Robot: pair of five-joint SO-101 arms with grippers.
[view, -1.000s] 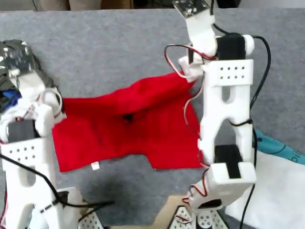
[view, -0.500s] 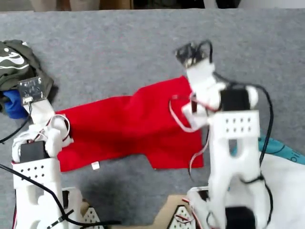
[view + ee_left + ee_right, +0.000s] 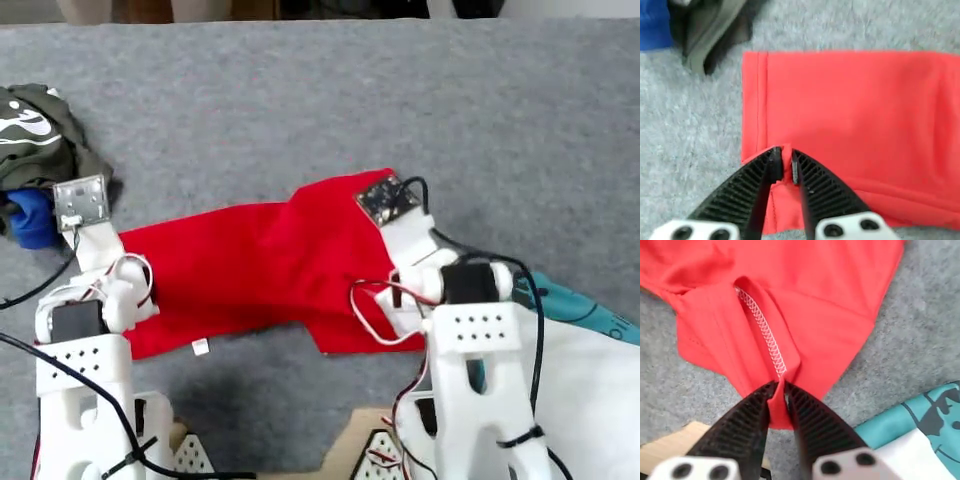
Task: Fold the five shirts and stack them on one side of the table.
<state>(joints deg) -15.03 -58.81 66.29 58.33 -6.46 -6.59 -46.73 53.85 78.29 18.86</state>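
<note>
At the near edge of the table [image 3: 300, 100] a bit of cardboard [image 3: 345, 445] sits between the two arm bases. Off to the right lies a heap of white cloth [image 3: 590, 400] with a teal piece [image 3: 570, 300] at its far edge; whether that is one shirt or two, I can't tell.

A little farther in, both claws are down on the red shirt [image 3: 260, 265]. The left gripper [image 3: 783, 162] is pinched together on a thin fold at the shirt's left end, close to the hemmed edge. The right gripper [image 3: 780, 390] is clamped on a ridge of red cloth at the shirt's right side, and a white-stitched seam [image 3: 765, 332] runs straight into its jaws.

The red shirt lies across the middle of the table between the two arms, as a long band running left to right. Its right part is wider and reaches farther away. A small white tag [image 3: 200, 347] shows at its near edge, on the grey felt.

Beyond the left arm, at the far left of the table, an olive shirt [image 3: 35, 130] is bundled up with a blue one [image 3: 28, 220] tucked against its near side. The bundle sits just beside the red shirt's left corner.
</note>
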